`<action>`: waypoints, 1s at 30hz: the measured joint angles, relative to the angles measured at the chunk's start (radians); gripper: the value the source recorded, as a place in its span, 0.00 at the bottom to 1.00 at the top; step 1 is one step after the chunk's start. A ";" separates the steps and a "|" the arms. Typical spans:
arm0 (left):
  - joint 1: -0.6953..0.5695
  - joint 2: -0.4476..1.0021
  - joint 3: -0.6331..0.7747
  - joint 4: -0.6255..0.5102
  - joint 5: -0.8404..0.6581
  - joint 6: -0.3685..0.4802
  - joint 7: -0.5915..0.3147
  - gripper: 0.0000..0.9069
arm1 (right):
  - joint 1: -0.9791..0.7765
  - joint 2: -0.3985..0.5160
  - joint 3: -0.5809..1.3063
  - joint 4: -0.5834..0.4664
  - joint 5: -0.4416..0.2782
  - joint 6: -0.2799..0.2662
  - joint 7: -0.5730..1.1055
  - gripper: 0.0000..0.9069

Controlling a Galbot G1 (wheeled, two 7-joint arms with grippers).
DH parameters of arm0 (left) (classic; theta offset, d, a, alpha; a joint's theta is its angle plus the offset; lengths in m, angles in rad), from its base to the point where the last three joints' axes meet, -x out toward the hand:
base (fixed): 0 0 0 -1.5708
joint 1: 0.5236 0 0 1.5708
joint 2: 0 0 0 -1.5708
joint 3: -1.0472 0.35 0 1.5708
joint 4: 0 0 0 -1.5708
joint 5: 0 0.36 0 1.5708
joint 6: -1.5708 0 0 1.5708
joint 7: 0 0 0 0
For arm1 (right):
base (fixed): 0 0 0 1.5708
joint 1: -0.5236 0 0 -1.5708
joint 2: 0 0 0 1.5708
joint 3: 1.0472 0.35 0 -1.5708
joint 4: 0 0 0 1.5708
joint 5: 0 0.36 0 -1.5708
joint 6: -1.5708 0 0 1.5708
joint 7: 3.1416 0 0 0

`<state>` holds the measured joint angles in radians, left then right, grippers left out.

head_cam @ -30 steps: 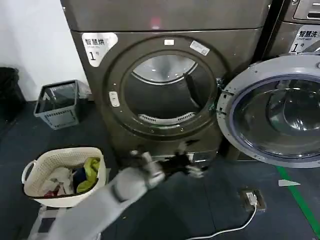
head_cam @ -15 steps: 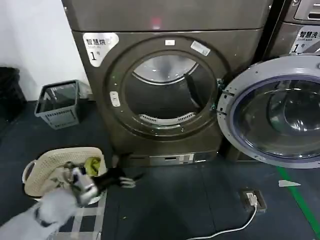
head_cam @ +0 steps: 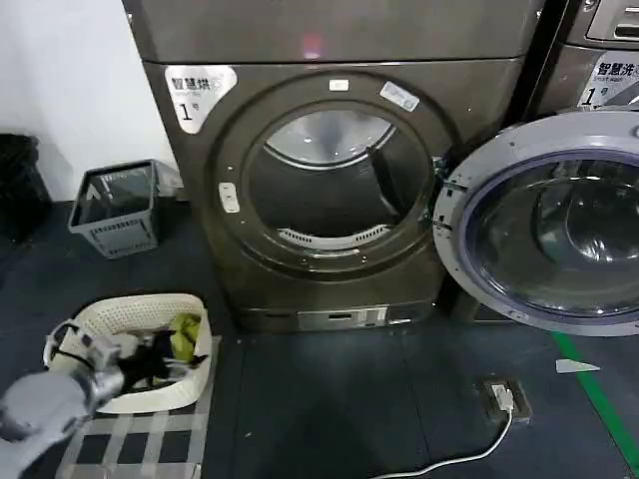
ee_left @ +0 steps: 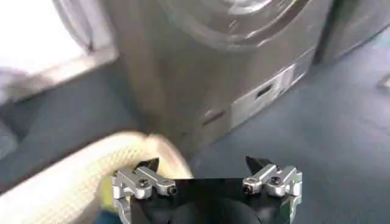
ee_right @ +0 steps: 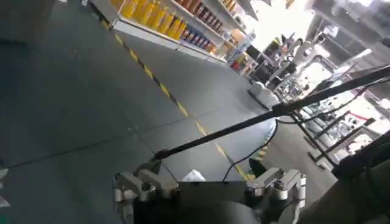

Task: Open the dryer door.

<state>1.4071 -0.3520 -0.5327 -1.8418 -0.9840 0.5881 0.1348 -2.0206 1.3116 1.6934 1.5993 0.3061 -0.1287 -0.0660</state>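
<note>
One big round dryer door point(head_cam: 544, 222) hangs wide open to the right of the dryer point(head_cam: 329, 180), its grey inner face turned toward me. I think the job is not done yet; the drum hole is bare and nothing blocks it. My left gripper point(head_cam: 150, 361) sits low over the white laundry basket point(head_cam: 70, 339), down and left of the dryer, well apart from the door. Its fingers point(ee_left: 143, 181) are spread apart and hold nothing. My right gripper point(ee_right: 207, 182) points at the floor away from the dryer, fingers spread too, just waiting.
</note>
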 joint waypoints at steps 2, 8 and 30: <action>0.000 0.005 -0.020 0.013 -0.028 0.070 -0.015 1.00 | 0.000 0.000 -0.001 0.003 0.003 0.001 -0.002 1.00; -0.004 0.006 -0.048 0.053 -0.127 0.150 -0.040 1.00 | -0.001 0.005 -0.006 0.010 0.006 0.007 -0.007 1.00; 0.015 0.034 -0.048 0.076 -0.091 0.149 -0.080 1.00 | -0.006 0.015 -0.005 0.027 0.030 0.006 -0.022 1.00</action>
<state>1.4223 -0.3175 -0.5809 -1.7654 -1.0749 0.7368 0.0552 -2.0264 1.3263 1.6882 1.6265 0.3365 -0.1227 -0.0884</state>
